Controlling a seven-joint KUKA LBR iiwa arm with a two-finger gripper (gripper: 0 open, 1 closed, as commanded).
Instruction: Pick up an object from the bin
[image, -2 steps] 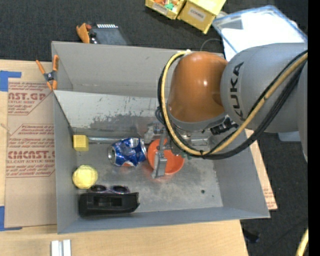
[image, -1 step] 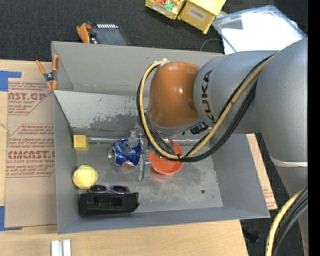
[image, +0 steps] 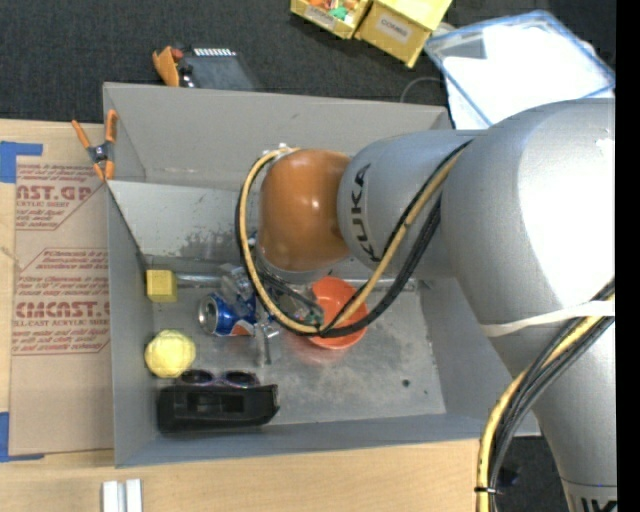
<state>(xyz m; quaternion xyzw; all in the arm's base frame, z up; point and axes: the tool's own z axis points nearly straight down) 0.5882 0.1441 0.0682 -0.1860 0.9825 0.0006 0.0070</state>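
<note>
Blue crumpled can (image: 220, 316), one, just beside tool (image: 265, 338), grip impossible to tell; also in grey bin (image: 400, 372): one yellow ball (image: 170, 354), one yellow block (image: 161, 285), one orange bowl (image: 338, 298), one black tape dispenser (image: 215, 406).

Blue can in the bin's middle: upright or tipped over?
Tipped over. The blue can lies on its side on the bin floor, its round silver end facing sideways, toward the view's left.

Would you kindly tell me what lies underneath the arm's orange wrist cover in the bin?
An orange round thing pokes out below the orange wrist cover, its upper part hidden. The end effector hangs beside a crumpled blue can. The bin floor further back is covered.
</note>
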